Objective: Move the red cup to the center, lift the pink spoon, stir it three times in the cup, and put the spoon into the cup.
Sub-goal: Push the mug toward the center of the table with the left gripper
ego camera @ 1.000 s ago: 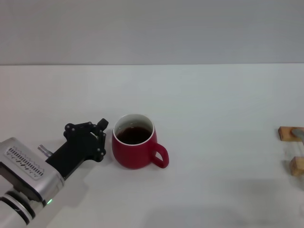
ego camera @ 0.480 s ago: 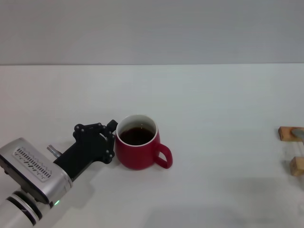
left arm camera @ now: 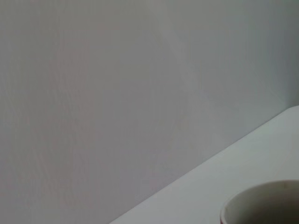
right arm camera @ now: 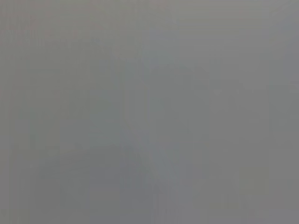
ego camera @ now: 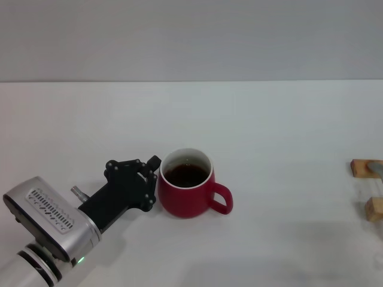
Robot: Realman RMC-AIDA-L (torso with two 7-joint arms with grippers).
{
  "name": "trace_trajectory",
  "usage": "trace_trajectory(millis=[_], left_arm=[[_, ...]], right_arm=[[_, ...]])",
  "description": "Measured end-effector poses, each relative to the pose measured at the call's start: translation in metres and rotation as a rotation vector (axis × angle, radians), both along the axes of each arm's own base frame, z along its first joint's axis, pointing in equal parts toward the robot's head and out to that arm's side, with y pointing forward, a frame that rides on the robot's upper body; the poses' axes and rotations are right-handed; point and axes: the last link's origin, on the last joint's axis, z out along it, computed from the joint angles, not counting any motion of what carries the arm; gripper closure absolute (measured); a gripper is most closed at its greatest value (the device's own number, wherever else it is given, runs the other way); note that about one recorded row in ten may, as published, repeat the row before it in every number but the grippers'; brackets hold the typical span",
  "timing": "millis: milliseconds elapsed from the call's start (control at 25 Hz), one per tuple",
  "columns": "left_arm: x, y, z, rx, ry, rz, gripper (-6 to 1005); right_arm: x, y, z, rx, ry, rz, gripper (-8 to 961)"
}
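Red cup (ego camera: 187,192), one; left end effector (ego camera: 151,182) touches it, grip unclear; two wooden blocks (ego camera: 374,209).

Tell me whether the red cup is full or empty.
Partly full: the red cup stands upright with dark liquid showing below its white inner rim.

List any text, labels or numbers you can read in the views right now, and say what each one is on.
No text can be read.
Left arm's silver wrist housing: rows of small dark printed marks, too small to read.
Red cup: plain, no print on the side that shows.
Left tool: plain black, no label.
Wooden blocks at the table's right edge: unmarked.
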Motion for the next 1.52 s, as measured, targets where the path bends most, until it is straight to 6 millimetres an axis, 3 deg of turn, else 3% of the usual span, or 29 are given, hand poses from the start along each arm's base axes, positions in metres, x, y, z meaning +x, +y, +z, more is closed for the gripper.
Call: trace_trajectory(millis=[280,640,1520], left_arm=[[-0.002,-0.003,-0.002,-0.010,0.009,-0.001,1001],[-0.014,0.004,0.010,0.032,0.038,0.028,1001],[0.006,-0.003,-0.006,-0.026,-0.014,-0.016,1001]], right_arm=[[-0.001,0.001,-0.001,-0.001,0.001,0.001,237],[-0.001,0.000,-0.001,-0.002,0.003,0.002,238],[-0.001,0.001,-0.001,-0.003,0.001,0.005,237]])
